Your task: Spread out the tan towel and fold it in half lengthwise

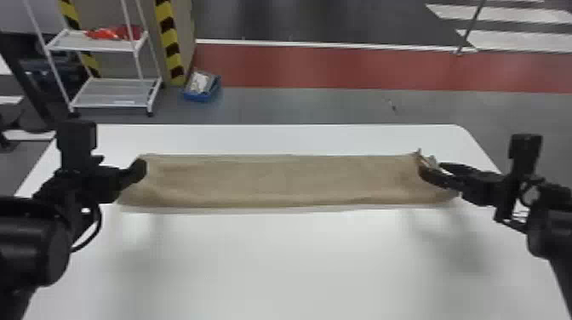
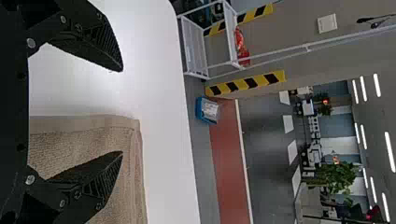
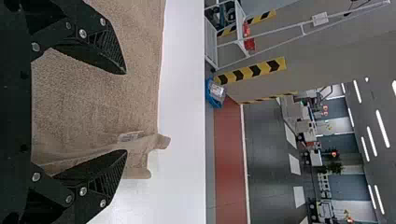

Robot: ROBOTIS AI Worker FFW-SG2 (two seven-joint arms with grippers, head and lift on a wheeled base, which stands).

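The tan towel (image 1: 272, 181) lies as a long flat strip across the white table, its long sides running left to right; its right end is rumpled, with a corner and small tag sticking up. My left gripper (image 1: 142, 166) is at the towel's left end. In the left wrist view the left gripper (image 2: 122, 112) has its fingers wide apart, the towel (image 2: 79, 144) lying by the lower one. My right gripper (image 1: 430, 170) is over the right end. In the right wrist view the right gripper (image 3: 126, 112) stands open above the towel (image 3: 102, 93), nothing clamped between its fingers.
The white table (image 1: 298, 264) extends in front of the towel and a narrower strip of it lies behind. Beyond its far edge, on the floor, are a white shelf rack (image 1: 115, 91) and a blue bin (image 1: 202, 87).
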